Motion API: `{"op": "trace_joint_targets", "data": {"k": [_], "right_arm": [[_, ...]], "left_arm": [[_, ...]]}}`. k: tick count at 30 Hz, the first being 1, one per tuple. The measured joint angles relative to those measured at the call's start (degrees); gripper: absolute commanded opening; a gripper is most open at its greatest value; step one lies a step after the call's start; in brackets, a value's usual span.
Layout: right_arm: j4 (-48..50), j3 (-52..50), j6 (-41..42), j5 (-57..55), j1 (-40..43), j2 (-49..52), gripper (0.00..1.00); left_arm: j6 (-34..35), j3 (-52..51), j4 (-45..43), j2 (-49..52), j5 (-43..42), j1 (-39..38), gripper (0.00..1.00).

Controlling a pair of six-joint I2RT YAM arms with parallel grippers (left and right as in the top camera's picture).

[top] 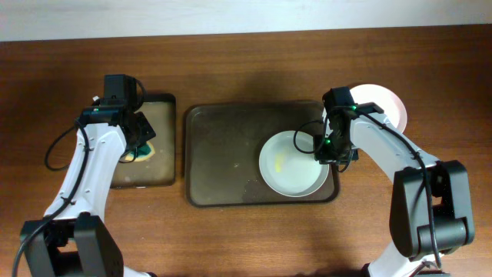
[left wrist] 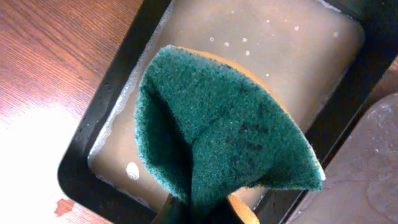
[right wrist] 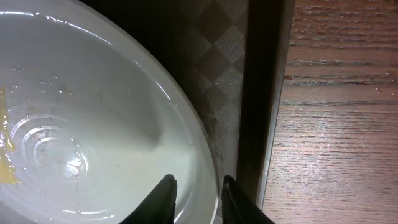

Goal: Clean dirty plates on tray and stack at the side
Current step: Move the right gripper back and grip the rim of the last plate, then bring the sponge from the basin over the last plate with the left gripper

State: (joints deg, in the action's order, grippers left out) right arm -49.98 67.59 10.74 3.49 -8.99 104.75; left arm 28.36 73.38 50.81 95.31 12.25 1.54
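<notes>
A brown wood-grain counter (top: 246, 54) carries everything. At the far left we see a small black tray (top: 160, 115), rectangular with rounded corners, holding a shallow film of cloudy water dotted with white suds. Above it the left gripper (top: 140, 137) is closed on a sponge (left wrist: 224, 130), pinching it at the bottom so it folds into a cone. The sponge has a coarse dark green scouring face and an orange backing that shows along the edge.

Just beside the small tray lies the tray (top: 223, 154), large and dark brown with a raised rim, its floor finely patterned and wet in patches. In its right half sits a plate (top: 288, 165), round, shallow, glossy white and beaded with water, with a yellow smear (top: 278, 160) left of its centre. The right gripper (right wrist: 198, 182) straddles the plate's right rim, one finger inside and one outside. The fingers are not yet pinching it.

Farther right, off the tray, a second plate (top: 384, 100) rests on the counter, partly hidden by the right arm.
</notes>
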Motion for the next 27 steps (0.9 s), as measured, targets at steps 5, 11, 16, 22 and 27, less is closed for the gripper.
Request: {"op": "trace_joint_targets", "data": {"k": [5, 11, 16, 22, 27], "right_arm": [[0.57, -0.68, 0.55, 0.0, 0.0, 0.0, 0.25], [5.2, -4.96, 1.49, 2.56, 0.0, 0.0, 0.17], [6.58, -5.73, 1.81, 6.43, 0.04, 0.0, 0.09], [10.43, -6.16, 4.24, 9.57, -1.29, 0.0, 0.09], [17.81, -7.67, 6.01, 10.19, -6.64, 0.0, 0.08]], "left_arm": [[-0.07, 0.0, -0.04, 0.0, -1.38, 0.0, 0.0], [-1.95, 0.0, -0.94, 0.0, -6.32, 0.0, 0.0], [-4.22, 0.0, -1.92, 0.0, -11.17, -0.33, 0.0], [-6.32, 0.0, -2.49, 0.0, -16.87, -5.03, 0.0], [-5.86, 0.0, -2.71, 0.0, -18.53, -13.62, 0.0]]}}
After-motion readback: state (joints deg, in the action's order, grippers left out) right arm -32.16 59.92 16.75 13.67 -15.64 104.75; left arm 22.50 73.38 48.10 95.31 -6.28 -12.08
